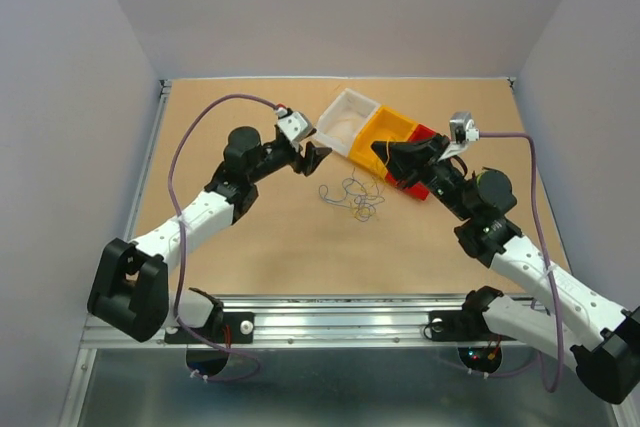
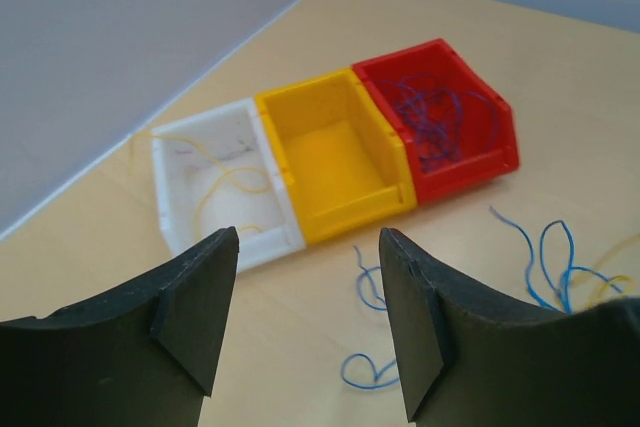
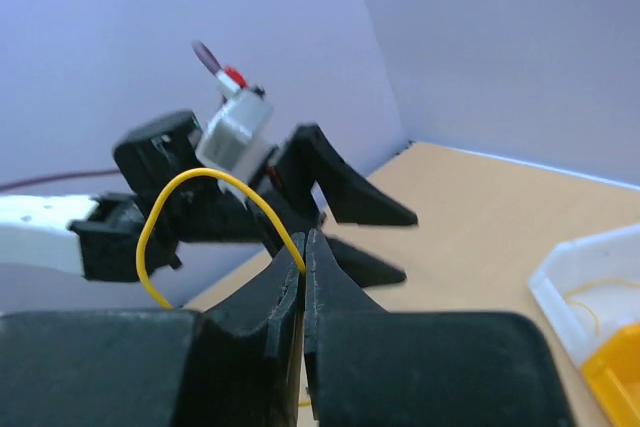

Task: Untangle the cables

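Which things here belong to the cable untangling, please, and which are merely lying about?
Job: tangled cables; yellow cable pinched in right tool; open left tool; white bin, yellow bin, red bin.
Not part of it: lilac arm cable; metal rail.

No text, label, brand, number or sign can be read in any of the views.
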